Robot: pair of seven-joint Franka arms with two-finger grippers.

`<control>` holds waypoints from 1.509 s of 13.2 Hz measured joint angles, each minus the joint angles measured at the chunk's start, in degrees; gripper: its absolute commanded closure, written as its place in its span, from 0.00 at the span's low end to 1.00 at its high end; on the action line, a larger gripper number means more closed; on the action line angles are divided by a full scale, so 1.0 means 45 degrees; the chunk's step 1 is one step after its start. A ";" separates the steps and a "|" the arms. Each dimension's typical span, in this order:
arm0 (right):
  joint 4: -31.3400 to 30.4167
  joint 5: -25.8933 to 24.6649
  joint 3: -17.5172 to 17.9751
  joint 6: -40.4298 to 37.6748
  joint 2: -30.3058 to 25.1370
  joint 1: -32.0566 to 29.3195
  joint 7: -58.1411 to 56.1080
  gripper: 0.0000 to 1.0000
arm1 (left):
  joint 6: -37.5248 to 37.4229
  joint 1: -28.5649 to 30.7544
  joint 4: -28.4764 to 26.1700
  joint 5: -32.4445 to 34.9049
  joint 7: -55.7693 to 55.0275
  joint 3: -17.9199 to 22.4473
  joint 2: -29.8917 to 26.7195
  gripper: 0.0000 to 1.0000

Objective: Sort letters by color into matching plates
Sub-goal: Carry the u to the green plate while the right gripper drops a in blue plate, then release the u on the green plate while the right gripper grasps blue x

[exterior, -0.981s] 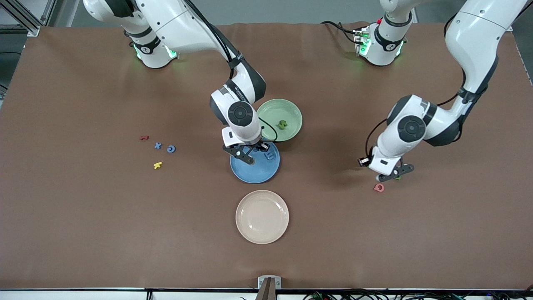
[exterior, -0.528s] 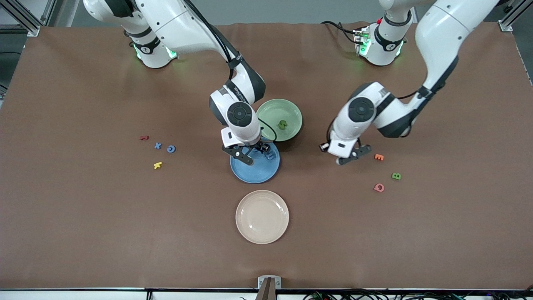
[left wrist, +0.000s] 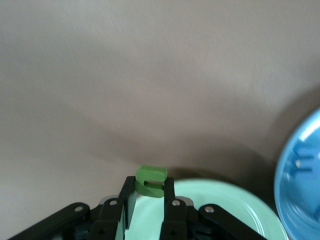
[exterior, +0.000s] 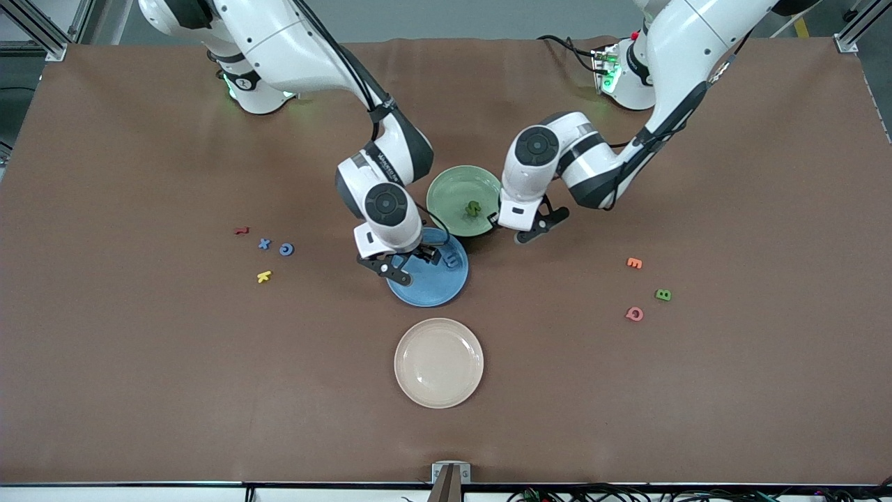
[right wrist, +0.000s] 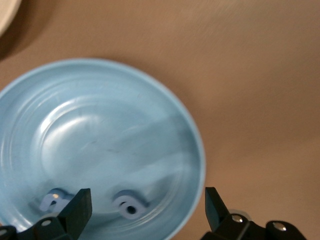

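Observation:
My left gripper [exterior: 524, 233] [left wrist: 148, 187] is shut on a small green letter [left wrist: 150, 181] and hangs over the rim of the pale green plate [exterior: 453, 187] [left wrist: 225, 210], on the side toward the left arm's end. A green S [exterior: 474, 208] lies in that plate. My right gripper [exterior: 411, 263] [right wrist: 147, 200] stands open low over the blue plate [exterior: 432, 289] [right wrist: 100, 125]. Two blue letters [right wrist: 129, 205] [right wrist: 52, 200] lie in that plate, between and beside the jaws. A blue X [exterior: 264, 244] and a blue C [exterior: 286, 249] lie toward the right arm's end. A green B [exterior: 663, 295] lies toward the left arm's end.
A cream plate [exterior: 438, 362] sits nearer the front camera than the blue plate. Red [exterior: 241, 230] and yellow [exterior: 263, 277] letters lie by the blue X and C. Orange [exterior: 633, 263] and pink [exterior: 634, 314] letters lie by the green B.
The left arm has swung from beside the green B to the green plate's rim, its gripper staying shut. The right gripper has opened over the blue plate and shifted slightly.

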 measured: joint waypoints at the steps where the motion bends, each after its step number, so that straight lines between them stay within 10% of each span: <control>1: 0.0012 -0.0084 -0.0019 -0.0381 -0.0243 -0.0260 -0.0445 0.00 | 0.0185 -0.0305 0.0000 0.0000 -0.0470 0.0002 0.0064 1.00; 15: -0.7252 -0.1151 -0.0171 0.2342 -0.4955 -0.4545 -0.8101 0.00 | 0.0845 -0.1792 0.0514 0.0561 -0.2263 0.0236 0.1397 0.95; 16: -0.7723 -0.1155 -0.0172 0.2753 -0.5070 -0.4800 -0.8391 0.00 | 0.0845 -0.1809 0.0564 0.0621 -0.2328 0.0245 0.1494 0.86; 18: -0.8507 -0.1266 -0.0175 0.3529 -0.5251 -0.5147 -0.8561 0.00 | 0.0845 -0.1835 0.0630 0.0639 -0.2395 0.0312 0.1594 0.17; 20: -0.9284 -0.1386 -0.0175 0.4397 -0.5424 -0.5396 -0.8569 0.00 | 0.0846 -0.1841 0.0674 0.0640 -0.2520 0.0392 0.1619 0.00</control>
